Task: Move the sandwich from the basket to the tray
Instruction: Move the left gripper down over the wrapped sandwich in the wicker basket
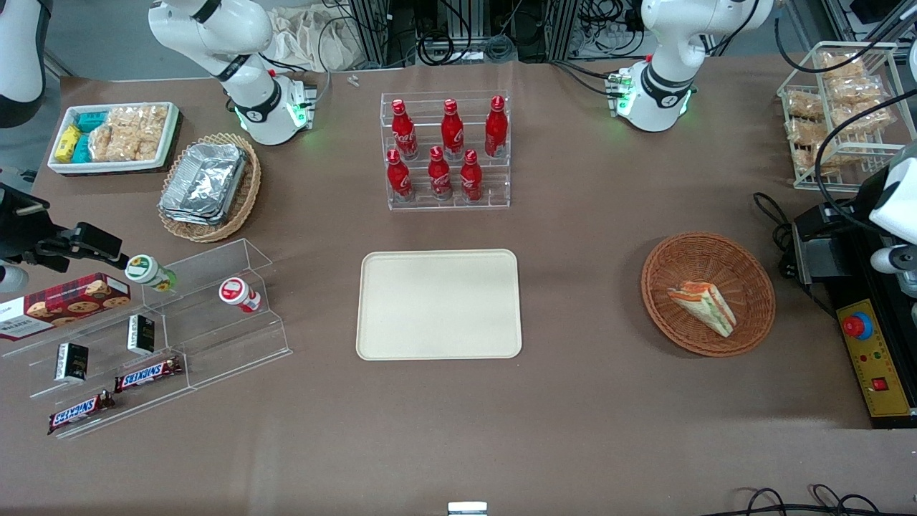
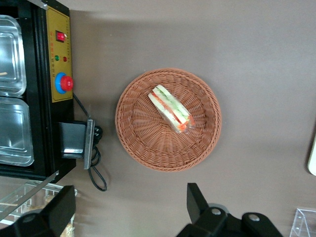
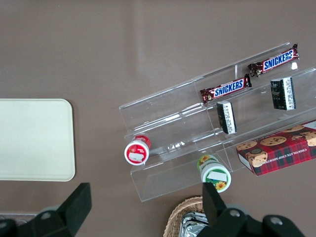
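**Sandwich sits in the basket, gripper hovering wide open above**

I see the sandwich (image 1: pixel 703 306) lying on its side inside the round reddish-brown basket (image 1: pixel 666 269), toward the working arm's end of the table. Its orange-red and green layers face up in my left wrist view, where the sandwich (image 2: pixel 171 108) rests a little off the basket's (image 2: pixel 143 143) centre. The gripper (image 2: pixel 129 206) hangs high above the table just beside the basket, its two black fingers (image 2: pixel 197 200) spread wide apart with nothing between them. It touches neither the basket nor the sandwich.

The cream tray (image 1: pixel 438 304) lies flat in the middle of the table, well apart from the basket, with nothing on it. A clear rack of red bottles (image 1: pixel 448 150) stands farther from the front camera than the tray. Beside the basket, at the table's edge, I see a black control box with a red button (image 1: pixel 857 326).
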You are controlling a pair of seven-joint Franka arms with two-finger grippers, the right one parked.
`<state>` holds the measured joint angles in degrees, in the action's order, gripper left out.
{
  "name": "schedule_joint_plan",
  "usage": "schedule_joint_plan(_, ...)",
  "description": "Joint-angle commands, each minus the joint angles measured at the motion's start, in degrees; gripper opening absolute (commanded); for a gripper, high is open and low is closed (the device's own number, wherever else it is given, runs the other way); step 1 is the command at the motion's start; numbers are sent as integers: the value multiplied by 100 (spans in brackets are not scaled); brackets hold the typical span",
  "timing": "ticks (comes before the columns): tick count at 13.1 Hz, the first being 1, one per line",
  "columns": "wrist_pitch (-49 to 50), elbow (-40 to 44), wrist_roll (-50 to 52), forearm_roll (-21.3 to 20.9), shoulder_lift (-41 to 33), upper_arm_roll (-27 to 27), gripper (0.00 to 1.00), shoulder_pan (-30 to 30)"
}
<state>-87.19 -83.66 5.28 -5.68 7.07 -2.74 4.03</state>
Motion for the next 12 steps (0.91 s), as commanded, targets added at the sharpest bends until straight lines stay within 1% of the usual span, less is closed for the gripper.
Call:
schedule_joint_plan(1,19,34,-1,155,-22,-122,100,71)
schedule_joint_plan(5,27,-27,-9,111,-4,-122,100,54)
schedule_joint_plan(7,-17,-272,-18,111,40,-104,100,62)
schedule_joint_plan(8,-191,-474,-9,146,31,-104,100,54)
schedule_joint_plan(9,-532,-850,17,155,5,-113,100,54)
schedule_joint_plan(10,-971,-1202,147,164,-4,-113,100,54)
schedule_joint_plan(12,-1535,-1625,482,173,49,-113,100,54)
